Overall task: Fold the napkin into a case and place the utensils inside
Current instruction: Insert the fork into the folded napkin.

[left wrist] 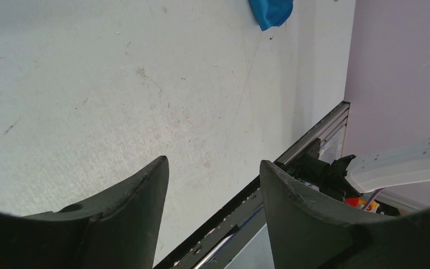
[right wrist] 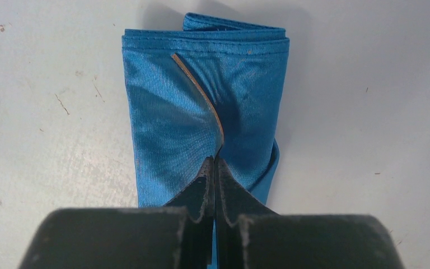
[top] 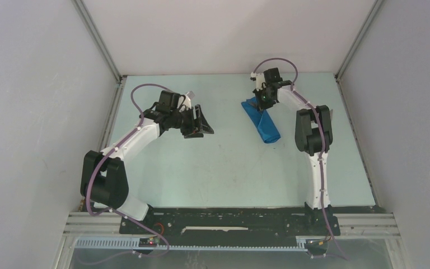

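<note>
The napkin (top: 263, 124) is a bright blue cloth folded into a narrow case (right wrist: 168, 112), lying right of centre on the table. Its near end shows in the left wrist view (left wrist: 271, 11). My right gripper (right wrist: 215, 158) hangs over the case's far end (top: 265, 100), shut. A thin curved sliver (right wrist: 201, 92) runs from its fingertips across the cloth. It looks like one of the utensils seen edge-on, but I cannot tell which. My left gripper (left wrist: 214, 162) is open and empty above bare table, left of the case (top: 199, 133).
Grey walls close in the table on the left, back and right (top: 45, 112). A metal rail (left wrist: 313, 140) runs along the near edge by the arm bases. A small pale piece (top: 189, 93) shows behind the left wrist; I cannot tell what it is.
</note>
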Available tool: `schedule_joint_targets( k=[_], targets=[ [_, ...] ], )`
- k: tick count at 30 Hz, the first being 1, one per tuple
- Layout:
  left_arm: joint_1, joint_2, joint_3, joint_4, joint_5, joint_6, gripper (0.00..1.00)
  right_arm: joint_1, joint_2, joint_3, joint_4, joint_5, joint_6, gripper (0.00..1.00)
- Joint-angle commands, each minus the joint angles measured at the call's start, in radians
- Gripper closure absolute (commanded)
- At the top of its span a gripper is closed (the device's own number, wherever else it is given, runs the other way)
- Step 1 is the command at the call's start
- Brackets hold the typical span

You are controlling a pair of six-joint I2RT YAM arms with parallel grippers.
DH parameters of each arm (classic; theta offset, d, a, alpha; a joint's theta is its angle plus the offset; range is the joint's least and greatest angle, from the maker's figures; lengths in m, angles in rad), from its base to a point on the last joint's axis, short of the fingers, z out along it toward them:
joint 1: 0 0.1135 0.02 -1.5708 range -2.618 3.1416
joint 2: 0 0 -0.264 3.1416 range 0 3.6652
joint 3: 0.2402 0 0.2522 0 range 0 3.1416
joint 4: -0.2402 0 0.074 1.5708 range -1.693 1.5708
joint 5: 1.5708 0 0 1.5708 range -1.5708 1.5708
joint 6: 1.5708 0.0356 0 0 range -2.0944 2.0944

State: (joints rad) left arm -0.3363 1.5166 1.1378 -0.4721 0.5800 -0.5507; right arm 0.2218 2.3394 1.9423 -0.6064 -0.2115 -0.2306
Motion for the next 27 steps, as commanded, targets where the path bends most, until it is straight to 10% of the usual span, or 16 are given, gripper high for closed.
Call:
schedule_joint_targets(
  k=[1, 18, 27],
  targets=[
    [-0.003, -0.025, 0.007, 0.036, 0.022, -0.007, 0.34, -0.016, -0.083, -0.052, 0.041, 0.017, 0.026, 1.0],
    [-0.003, -0.023, 0.005, 0.041, 0.028, -0.009, 0.34, -0.031, -0.105, -0.094, 0.084, 0.036, 0.051, 0.99],
    [-0.003, -0.025, 0.005, 0.05, 0.046, -0.017, 0.34, 0.012, -0.22, -0.113, 0.034, 0.12, 0.063, 0.49]
  ],
)
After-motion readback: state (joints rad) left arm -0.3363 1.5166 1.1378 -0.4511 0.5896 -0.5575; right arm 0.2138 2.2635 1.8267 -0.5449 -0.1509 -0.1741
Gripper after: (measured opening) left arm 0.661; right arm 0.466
